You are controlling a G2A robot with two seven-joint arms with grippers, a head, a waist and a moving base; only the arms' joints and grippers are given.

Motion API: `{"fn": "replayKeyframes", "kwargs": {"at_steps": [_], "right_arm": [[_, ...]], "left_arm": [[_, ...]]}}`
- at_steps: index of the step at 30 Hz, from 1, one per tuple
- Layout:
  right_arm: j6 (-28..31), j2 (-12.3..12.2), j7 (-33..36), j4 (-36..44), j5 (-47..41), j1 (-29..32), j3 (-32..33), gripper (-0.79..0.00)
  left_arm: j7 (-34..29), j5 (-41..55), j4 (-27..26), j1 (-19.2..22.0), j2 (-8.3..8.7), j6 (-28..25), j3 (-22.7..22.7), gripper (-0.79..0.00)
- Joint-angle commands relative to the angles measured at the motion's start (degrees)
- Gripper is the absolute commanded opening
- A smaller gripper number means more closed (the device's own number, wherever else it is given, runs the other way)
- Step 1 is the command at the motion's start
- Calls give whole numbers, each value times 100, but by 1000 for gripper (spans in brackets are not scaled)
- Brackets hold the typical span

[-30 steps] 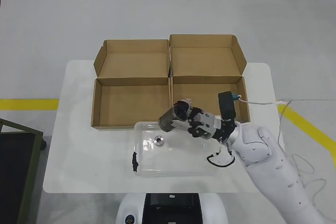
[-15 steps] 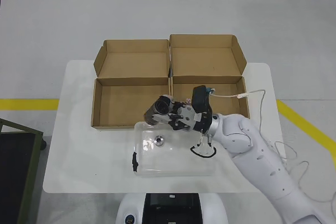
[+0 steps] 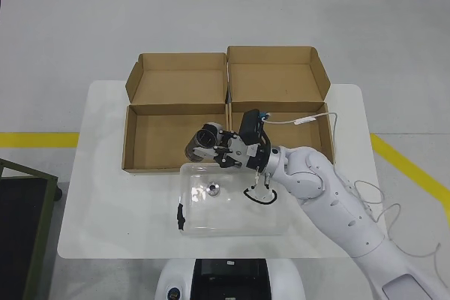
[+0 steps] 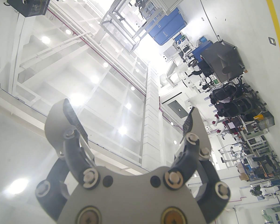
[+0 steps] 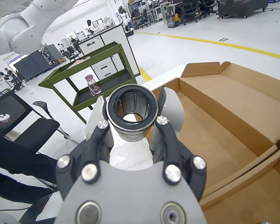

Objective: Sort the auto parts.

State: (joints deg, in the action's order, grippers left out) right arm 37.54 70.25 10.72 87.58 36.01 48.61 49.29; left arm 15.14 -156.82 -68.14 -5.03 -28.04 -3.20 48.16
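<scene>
The right gripper (image 5: 133,109) clamps the bearing (image 5: 130,133) across its barrel over the left box (image 3: 161,142); judged heavy, rigid, smooth steel, so grip mid-length, firmly.

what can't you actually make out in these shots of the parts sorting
Small metal part in the clear tray: too small in the top view to tell its type.
Black cable loop hanging from the right wrist: top view, its far side runs under the right arm.
Right cardboard box: top view, the arm covers part of its floor.
Bearing in the right claw: right wrist view, the claw's body hides its lower end.
</scene>
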Motion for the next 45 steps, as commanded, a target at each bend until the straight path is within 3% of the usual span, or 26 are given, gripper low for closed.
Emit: {"fn": "replayKeyframes", "kwargs": {"at_steps": [1, 27, 45], "right_arm": [[1, 0, 1, 1, 0, 1, 1, -785], [-203, 24, 140, 12, 50, -57, -8, -785], [-883, 796, 699, -1883, 209, -1801, -1264, -785]], "left_arm": [[0, 0, 0, 0, 0, 0, 0, 0], [0, 0, 0, 0, 0, 0, 0, 0], [0, 0, 0, 0, 0, 0, 0, 0]]}}
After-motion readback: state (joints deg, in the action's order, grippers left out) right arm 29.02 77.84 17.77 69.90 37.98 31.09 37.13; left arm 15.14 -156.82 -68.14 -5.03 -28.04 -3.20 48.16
